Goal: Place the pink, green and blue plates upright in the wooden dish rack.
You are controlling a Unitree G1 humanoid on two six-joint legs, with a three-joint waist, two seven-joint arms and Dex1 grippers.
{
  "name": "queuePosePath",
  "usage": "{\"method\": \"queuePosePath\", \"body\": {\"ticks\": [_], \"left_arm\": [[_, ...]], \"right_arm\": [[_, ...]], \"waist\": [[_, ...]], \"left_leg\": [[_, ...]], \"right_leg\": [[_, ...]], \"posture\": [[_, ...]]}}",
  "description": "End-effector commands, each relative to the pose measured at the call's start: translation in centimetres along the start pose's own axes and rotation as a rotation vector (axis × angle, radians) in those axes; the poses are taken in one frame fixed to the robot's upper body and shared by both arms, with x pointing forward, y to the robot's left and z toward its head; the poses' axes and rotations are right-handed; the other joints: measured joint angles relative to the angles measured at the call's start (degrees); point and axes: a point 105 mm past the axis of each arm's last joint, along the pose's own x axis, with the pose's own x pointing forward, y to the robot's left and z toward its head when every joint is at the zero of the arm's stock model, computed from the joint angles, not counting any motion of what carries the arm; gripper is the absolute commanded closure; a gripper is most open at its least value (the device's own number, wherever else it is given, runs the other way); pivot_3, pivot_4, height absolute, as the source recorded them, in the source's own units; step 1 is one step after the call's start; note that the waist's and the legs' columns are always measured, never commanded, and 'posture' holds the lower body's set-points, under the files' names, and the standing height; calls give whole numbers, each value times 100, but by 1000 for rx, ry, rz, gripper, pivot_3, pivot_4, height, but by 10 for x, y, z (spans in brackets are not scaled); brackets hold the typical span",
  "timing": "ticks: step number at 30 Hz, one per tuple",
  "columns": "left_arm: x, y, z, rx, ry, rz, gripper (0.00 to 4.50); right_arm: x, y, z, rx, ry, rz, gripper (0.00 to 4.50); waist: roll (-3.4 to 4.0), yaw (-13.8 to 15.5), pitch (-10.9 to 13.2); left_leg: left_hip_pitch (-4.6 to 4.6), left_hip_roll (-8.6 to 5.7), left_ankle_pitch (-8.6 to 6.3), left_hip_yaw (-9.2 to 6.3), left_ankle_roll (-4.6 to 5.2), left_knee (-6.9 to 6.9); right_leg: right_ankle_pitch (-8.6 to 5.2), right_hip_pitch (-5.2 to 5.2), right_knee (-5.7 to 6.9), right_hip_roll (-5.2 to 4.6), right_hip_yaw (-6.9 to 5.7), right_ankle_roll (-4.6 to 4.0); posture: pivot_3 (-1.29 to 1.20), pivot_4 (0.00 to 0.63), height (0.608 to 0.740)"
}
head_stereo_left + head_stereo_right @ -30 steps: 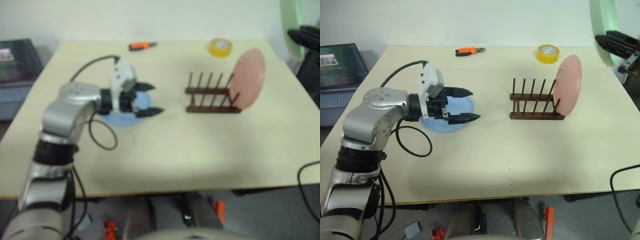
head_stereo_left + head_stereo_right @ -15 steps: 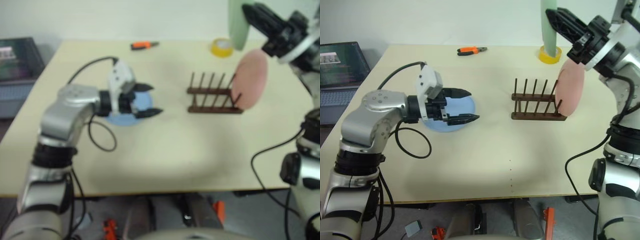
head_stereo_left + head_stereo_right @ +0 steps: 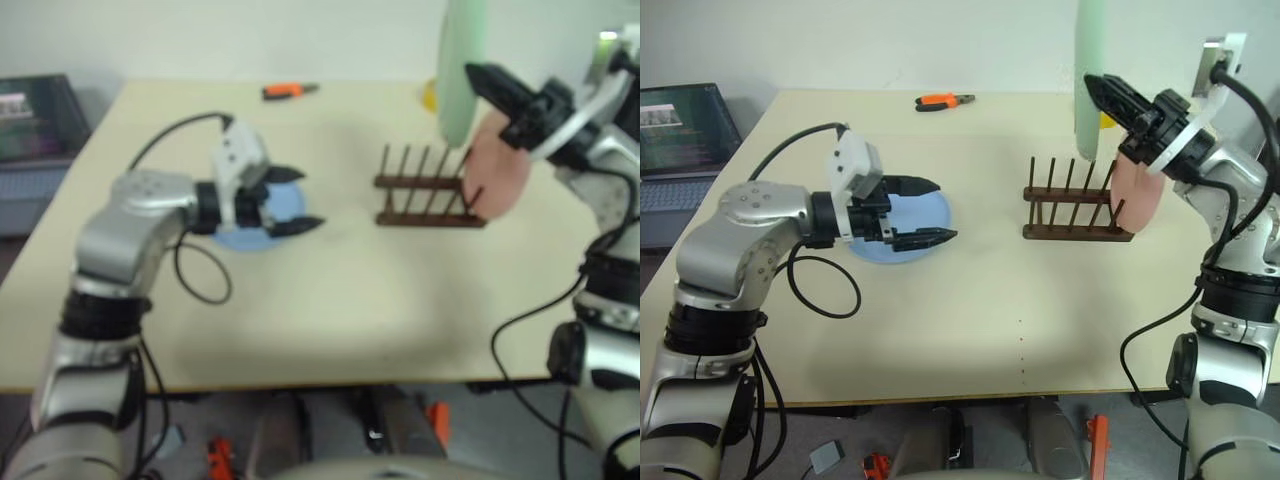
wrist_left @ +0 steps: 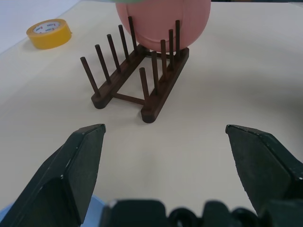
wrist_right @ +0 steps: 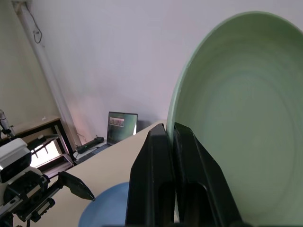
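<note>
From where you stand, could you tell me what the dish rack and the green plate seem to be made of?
Dish rack: apparently wood, dark reddish-brown, with thin round pegs and a dull finish. Green plate: probably plastic, judging by its even pale mint colour, matte surface and thin rim.

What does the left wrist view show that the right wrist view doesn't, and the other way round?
Left wrist view: the wooden dish rack with the pink plate standing upright at its far end, the yellow tape roll, and the open left gripper.

Right wrist view: the right gripper shut on the rim of the green plate, with a laptop behind.

Both: the cream table and part of the blue plate.
</note>
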Motion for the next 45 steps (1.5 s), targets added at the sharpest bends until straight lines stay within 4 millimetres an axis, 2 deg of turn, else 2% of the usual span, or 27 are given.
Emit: {"method": "queuePosePath", "body": {"ticks": [1,15,45], "left_arm": [[-6,2,11,33,-25,23,0],[-7,1,11,31,-20,26,0],[-8,1,10,31,-16,26,0]], "right_arm": [[-6,-3,9,22,-48,-8,4473],[-16,-16,-9,85,10,-50,4473],[-34,-28,-28,86,126,-100,4473]], "waist": [[0,0,0],[0,-5,0],[0,-3,0]], "left_leg": [[0,0,0,0,0,0],[-1,0,0,0,0,-2],[-2,-1,-1,-1,1,-4]], "right_leg": [[0,0,0,0,0,0],[0,0,-5,1,0,0],[0,0,-11,1,-2,1]], "posture": [[0,150,740],[0,150,740],[0,150,740]]}}
